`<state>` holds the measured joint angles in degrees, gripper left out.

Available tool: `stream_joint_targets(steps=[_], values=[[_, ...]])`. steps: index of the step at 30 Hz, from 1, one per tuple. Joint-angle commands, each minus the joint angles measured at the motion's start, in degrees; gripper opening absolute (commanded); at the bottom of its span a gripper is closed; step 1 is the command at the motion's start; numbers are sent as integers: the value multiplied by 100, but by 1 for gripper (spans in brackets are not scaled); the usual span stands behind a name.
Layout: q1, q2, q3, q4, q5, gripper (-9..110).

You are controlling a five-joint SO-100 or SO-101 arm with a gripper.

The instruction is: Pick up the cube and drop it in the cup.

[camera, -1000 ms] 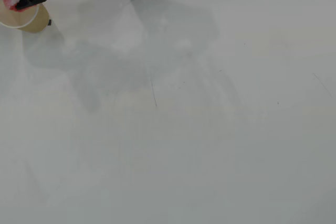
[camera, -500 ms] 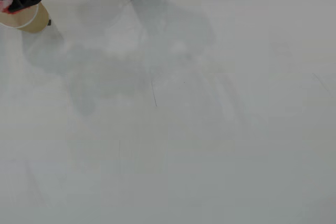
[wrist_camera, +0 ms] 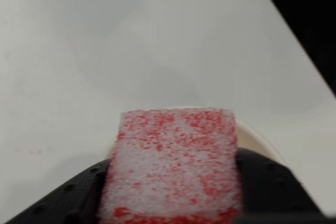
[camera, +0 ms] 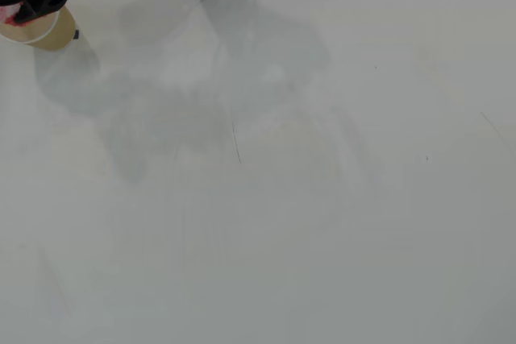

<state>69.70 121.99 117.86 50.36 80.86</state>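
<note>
In the overhead view the cup (camera: 40, 31) stands at the desk's (camera: 322, 215) far left corner, cut off by the frame and largely hidden under the black gripper (camera: 18, 10); only a speck of the cube (camera: 10, 14) shows, and the white desk carries soft shadows and faint scratches. In the wrist view the gripper (wrist_camera: 170, 182) is clamped on the cube (wrist_camera: 173, 161), whose whitish, red-flecked face fills the lower frame and hides all but a sliver of the cup's rim (wrist_camera: 254, 140) behind it; a dark area beyond the desk edge fills the upper right corner.
</note>
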Motion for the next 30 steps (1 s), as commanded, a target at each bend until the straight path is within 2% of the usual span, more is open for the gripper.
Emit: stream_joint_targets(steps=[1,11,15,30], values=[[-35,105,-967,0,88,20],[70,114,-905,0,132,33],[114,114,-888,18,132,47],[88,255,-686,-70,132,47]])
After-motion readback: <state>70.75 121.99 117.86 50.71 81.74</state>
